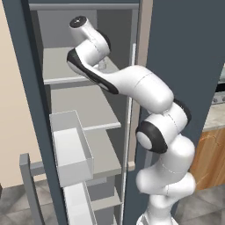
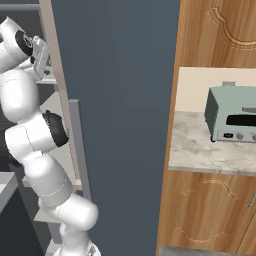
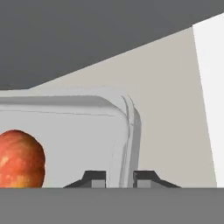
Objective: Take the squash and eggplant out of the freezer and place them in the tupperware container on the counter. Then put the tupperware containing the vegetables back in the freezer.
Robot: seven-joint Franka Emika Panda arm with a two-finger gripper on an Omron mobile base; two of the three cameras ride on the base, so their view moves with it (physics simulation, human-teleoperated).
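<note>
With the arm reaching up into the freezer (image 1: pixel 26 66), the gripper (image 3: pixel 119 177) sits at an upper shelf (image 1: pixel 59 66), flat and matte grey. Hand view: two small dark tips straddle the tray (image 3: pixel 65 131) rim at its rounded corner, one inside, one outside, narrow gap w/ the rim between. Whether the pads touch the rim or just clear it, can't tell. Tray is pale grey, translucent, low double-lipped rim, smooth floor. Squash (image 3: pixel 19 159) lies in it at the left edge of hand view, round, mottled orange-red, partly cut off by the frame. Tray rests on the pale shelf; dark grey surface above it.

Left base view: freezer body is dark slate, door open; below the arm are more flat grey shelves and a boxy pale bin on the inside of the door.

Right base view: counter (image 2: pixel 200 150) to the right, beige marbled stone over brown wood doors w/ carved panels. Mint-green oven (image 2: pixel 232 117) stands on it, boxy, dark window.
</note>
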